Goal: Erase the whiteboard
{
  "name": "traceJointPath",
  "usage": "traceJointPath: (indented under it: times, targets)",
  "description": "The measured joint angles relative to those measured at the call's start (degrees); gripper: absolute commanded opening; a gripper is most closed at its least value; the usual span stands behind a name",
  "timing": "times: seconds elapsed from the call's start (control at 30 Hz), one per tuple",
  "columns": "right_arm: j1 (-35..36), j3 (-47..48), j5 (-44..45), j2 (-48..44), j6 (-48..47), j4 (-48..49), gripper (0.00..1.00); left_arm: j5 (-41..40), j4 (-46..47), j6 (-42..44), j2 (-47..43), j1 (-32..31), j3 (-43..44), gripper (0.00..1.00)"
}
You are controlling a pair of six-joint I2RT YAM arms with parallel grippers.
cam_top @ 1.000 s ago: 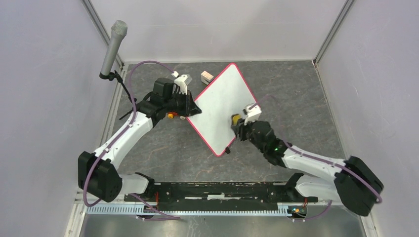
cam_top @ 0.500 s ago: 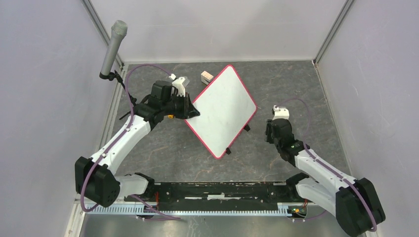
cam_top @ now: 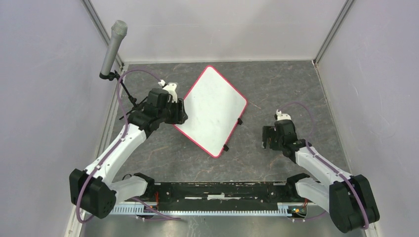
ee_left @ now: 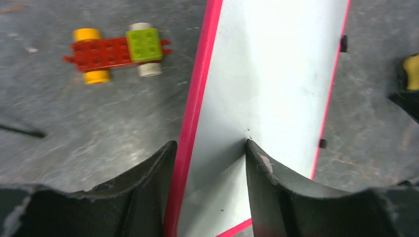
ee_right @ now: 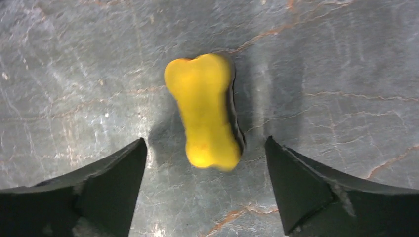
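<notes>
Currently: large white rectangular whiteboard with red-pink rim [cam_top: 212, 111] on grey marbled table [cam_top: 296, 84], turned cornerwise. At its left edge, left end effector [ee_left: 207, 163] open around the rim. Right of whiteboard, right end effector [ee_right: 205, 163] spread apart, yellow bone-shaped block [ee_right: 205, 111] on table between its fingers.

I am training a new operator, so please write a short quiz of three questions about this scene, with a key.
1. True or false: the right gripper is shut on the yellow eraser.
2. Which gripper holds the whiteboard by its rim? A: left gripper. B: right gripper. C: neither.
3. Fill in: the toy brick car lies on the ___.
Key: 1 false, its jaws stand open; 2 C; 3 table.
</notes>
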Motion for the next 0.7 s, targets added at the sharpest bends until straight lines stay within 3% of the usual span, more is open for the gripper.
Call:
traceJointPath:
  times: [0.23,0.43,0.47,0.7]
  targets:
    - [0.13,-0.04,-2.43,-2.1,-2.14,-2.4,0.98,-9.99,-5.79,2.8,-5.86,1.05,-0.26,0.65]
    - [0.24,3.89,-2.64,-6.82,-5.53,-6.86,0.98,-9.42,-7.41,3.15,-8.94,1.18,-0.04,0.69]
    - [0.24,4.87,-2.75,-7.41,-5.99,-7.13,0.98,-9.05,-7.72,3.15,-9.33,1.18,0.28,0.78]
    - [0.24,10.71,-3.58,-10.1,-8.94,-8.72,0.98,-5.22,-8.28,3.21,-10.4,1.2,3.02,0.8]
